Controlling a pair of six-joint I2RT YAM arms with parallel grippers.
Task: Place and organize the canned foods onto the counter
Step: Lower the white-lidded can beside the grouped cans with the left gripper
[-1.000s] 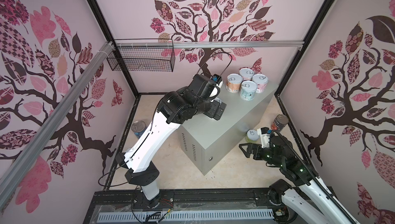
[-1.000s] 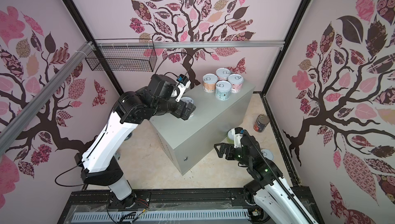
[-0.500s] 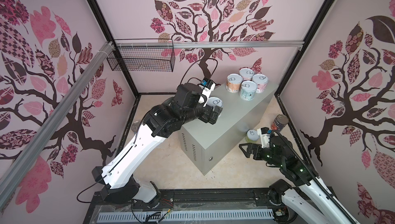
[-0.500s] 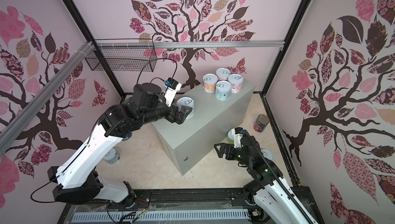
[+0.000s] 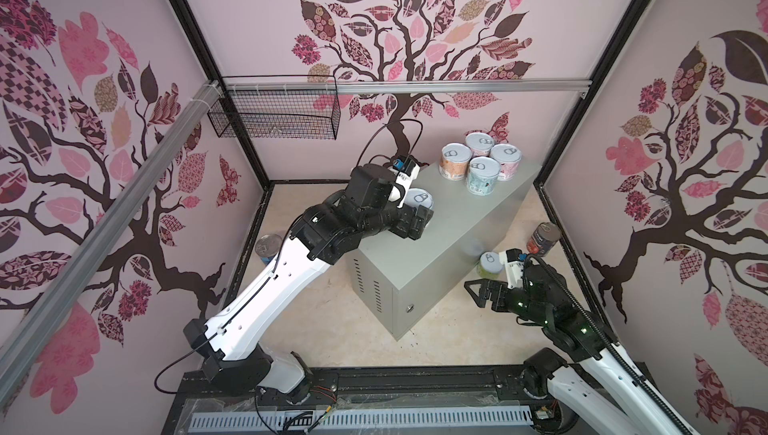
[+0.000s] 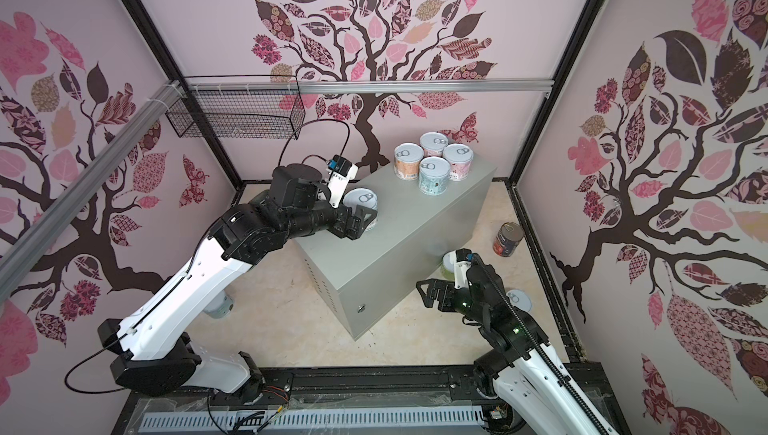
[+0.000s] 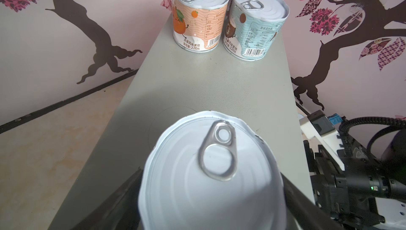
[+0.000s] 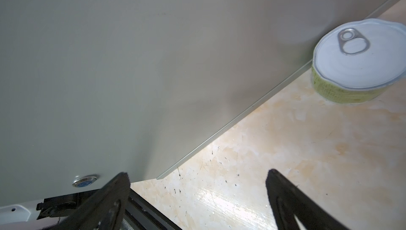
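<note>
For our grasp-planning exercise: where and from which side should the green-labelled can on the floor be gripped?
The green can stands upright close against the counter, so grip its curved side wall, probably coming from the open floor side; there is little room behind.

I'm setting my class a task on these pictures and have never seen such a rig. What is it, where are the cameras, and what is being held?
Two robot arms with pincer grippers put cans on a grey box, the counter. Two pictures look down from overhead; two come from wrist cameras. Four cans stand together at its far end. The left gripper clasps a fifth can standing apart from them. The right gripper is open, empty, near a green can on the floor.
</note>
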